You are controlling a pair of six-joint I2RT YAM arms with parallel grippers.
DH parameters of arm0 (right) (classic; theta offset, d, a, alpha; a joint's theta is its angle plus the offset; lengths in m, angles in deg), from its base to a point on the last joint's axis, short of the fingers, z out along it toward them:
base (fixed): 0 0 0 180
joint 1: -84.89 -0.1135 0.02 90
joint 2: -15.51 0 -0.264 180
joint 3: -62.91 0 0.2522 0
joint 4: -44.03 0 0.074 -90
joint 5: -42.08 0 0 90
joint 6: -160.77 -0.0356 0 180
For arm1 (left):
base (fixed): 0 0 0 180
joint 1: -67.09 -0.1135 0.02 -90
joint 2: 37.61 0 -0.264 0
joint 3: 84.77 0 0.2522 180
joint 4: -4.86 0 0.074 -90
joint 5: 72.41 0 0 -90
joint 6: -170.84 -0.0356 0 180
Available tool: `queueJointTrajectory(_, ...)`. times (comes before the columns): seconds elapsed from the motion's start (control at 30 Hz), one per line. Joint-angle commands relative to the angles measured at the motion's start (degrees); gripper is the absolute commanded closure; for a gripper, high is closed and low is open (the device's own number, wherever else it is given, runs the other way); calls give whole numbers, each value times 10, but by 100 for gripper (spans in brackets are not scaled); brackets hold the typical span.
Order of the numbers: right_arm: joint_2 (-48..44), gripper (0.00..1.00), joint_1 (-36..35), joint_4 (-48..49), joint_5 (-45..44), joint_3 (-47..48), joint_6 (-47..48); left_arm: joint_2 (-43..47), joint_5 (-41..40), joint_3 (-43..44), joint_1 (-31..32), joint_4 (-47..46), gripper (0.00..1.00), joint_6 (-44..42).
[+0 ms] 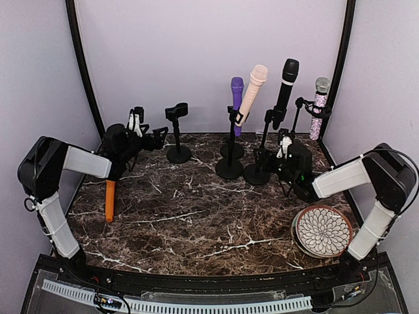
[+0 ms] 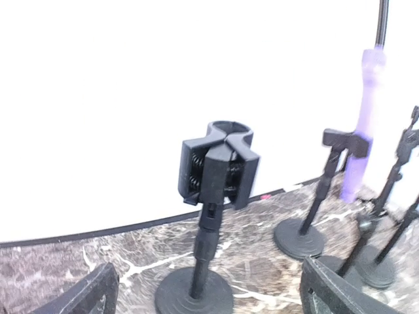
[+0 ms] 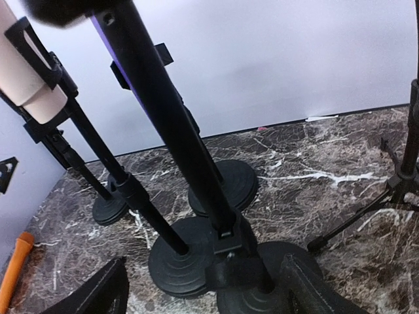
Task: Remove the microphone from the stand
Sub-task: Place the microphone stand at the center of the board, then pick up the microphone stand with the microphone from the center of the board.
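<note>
1. The left gripper (image 1: 144, 129) hangs over the rear left of the marble table (image 1: 196, 229). Its fingers (image 2: 91, 296) are spread wide apart with nothing in them.

2. The orange mic (image 1: 110, 199) lies flat on the table beneath the left forearm, off any stand and well clear of both grippers.

3. The empty stand (image 1: 177, 134) is upright just right of the left gripper. Its clip (image 2: 219, 163) holds nothing, and in the left wrist view it stands ahead of the parted fingers.

4. Three loaded stands cluster at rear centre.
   - The purple mic (image 1: 236, 98) is nearly upright in its clip at the back.
   - The pink mic (image 1: 253, 91) leans right, clipped on the stand in front of the purple one.
   - The black mic (image 1: 285, 85) is the tallest and tilts right, clipped on the next stand to the right.

5. The right gripper (image 1: 280, 149) sits low just beside the black mic's stand, well below the mic itself. Its fingers (image 3: 98, 294) are apart and grasp nothing. In the right wrist view the black stand base (image 3: 262, 297) lies between them. Whether they touch it cannot be told.

6. The silver mic (image 1: 319, 108) is held upright in a clip in the rear right corner.

7. A patterned plate (image 1: 324, 230) lies at front right, partly beneath the right forearm.
</note>
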Motion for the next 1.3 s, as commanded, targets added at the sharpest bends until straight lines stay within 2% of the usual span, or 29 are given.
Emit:
queueJointTrajectory(0.0,46,24,4,39,-42,37,31,66,-6,-65,3,-31,1,84)
queueJointTrajectory(0.27,103,45,7,77,-47,62,61,148,0,-116,12,23,1,86)
queueJointTrajectory(0.4,116,54,8,81,-57,73,77,174,1,-127,12,52,1,70)
queueJointTrajectory(0.53,125,67,9,93,-44,75,88,188,2,-134,12,66,1,60)
queueJointTrajectory(0.87,81,91,8,105,-31,25,163,212,11,-145,13,95,1,24)
queueJointTrajectory(0.93,61,99,8,100,-23,12,172,220,12,-145,13,104,1,19)
queueJointTrajectory(1.27,-61,100,-9,70,73,-71,157,282,36,-149,13,167,1,6)
